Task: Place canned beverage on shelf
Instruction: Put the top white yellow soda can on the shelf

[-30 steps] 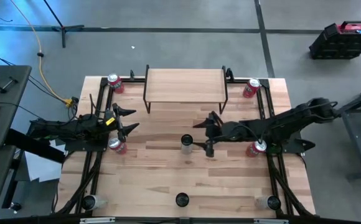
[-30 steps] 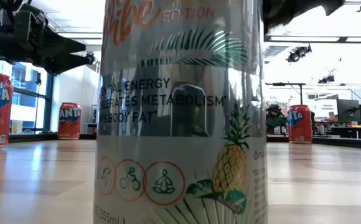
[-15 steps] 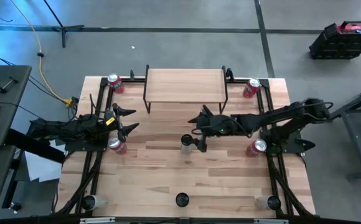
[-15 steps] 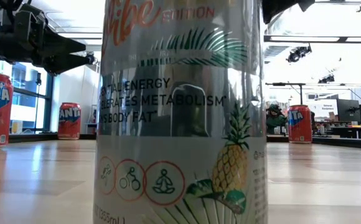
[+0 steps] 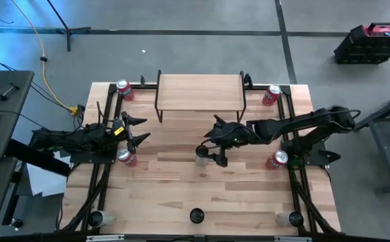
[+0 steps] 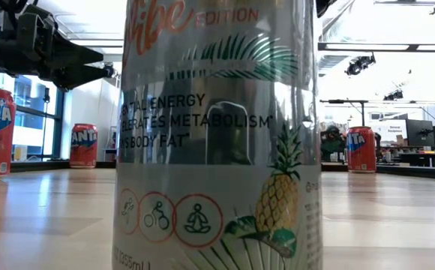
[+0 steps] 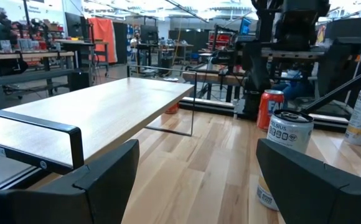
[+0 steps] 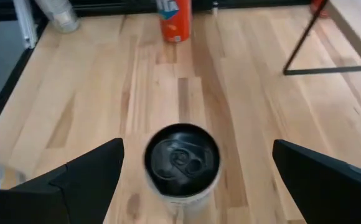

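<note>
A silver canned beverage (image 5: pixel 202 156) stands upright in the middle of the table; another at the near edge fills the low view (image 6: pixel 217 135). My right gripper (image 5: pixel 216 144) hovers just to the middle can's right, open, slanting down. In the right wrist view (image 8: pixel 199 186) the can's dark top (image 8: pixel 182 160) shows between and ahead of the two fingers, untouched. The shelf (image 5: pixel 200 94), a light wood top on thin black legs, stands at the far middle of the table. My left gripper (image 5: pixel 138 131) waits open and level at the table's left.
Red cans (image 5: pixel 276 160) stand at the far left (image 5: pixel 124 89), far right (image 5: pixel 271 94), beside my left gripper (image 5: pixel 126 156) and under my right arm. Three silver cans (image 5: pixel 196 215) line the near edge. Black frame rails run along both sides.
My right gripper has shifted slightly beside the silver can, staying at the same height and tipping to a flatter slant. The can has not moved.
</note>
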Controlling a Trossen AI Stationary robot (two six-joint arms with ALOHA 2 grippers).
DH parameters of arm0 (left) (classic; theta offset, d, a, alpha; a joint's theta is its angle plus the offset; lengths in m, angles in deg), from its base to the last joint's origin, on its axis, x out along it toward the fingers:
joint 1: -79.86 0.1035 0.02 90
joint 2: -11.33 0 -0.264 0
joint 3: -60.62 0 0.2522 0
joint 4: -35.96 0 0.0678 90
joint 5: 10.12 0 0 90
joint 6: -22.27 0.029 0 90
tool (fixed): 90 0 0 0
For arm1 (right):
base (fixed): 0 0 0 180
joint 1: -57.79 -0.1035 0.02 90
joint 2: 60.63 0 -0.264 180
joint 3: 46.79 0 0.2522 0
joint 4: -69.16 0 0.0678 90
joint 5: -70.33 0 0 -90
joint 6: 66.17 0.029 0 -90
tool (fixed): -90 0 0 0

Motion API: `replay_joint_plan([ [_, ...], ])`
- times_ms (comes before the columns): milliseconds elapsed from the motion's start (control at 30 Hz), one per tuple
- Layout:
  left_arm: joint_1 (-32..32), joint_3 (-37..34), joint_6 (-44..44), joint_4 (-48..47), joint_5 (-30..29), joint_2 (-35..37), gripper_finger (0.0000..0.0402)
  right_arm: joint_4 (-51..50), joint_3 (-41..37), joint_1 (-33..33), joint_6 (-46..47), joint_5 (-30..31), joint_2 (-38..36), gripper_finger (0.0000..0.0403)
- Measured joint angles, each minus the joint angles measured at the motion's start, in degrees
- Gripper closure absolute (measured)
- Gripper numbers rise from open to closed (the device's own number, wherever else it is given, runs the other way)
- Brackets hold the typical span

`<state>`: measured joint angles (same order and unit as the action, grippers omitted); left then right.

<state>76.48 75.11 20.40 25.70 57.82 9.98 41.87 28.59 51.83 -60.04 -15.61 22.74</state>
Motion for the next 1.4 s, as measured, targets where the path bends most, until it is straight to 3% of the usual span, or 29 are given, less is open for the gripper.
replay_joint_plan([
  [167,0.02,0.00,0.00,0.00,0.00,0.00,0.0088,-0.62,1.04,-0.74,2.71,0.01,0.11,0.0006],
  [400,0.00,0.00,0.00,0.00,0.02,0.00,0.0088,-0.81,1.04,-2.83,3.13,4.92,0.33,0.0006],
  [1400,0.00,0.00,0.00,-0.04,0.45,0.00,0.0088,1.79,1.00,-3.05,0.46,5.45,7.88,0.0006],
])
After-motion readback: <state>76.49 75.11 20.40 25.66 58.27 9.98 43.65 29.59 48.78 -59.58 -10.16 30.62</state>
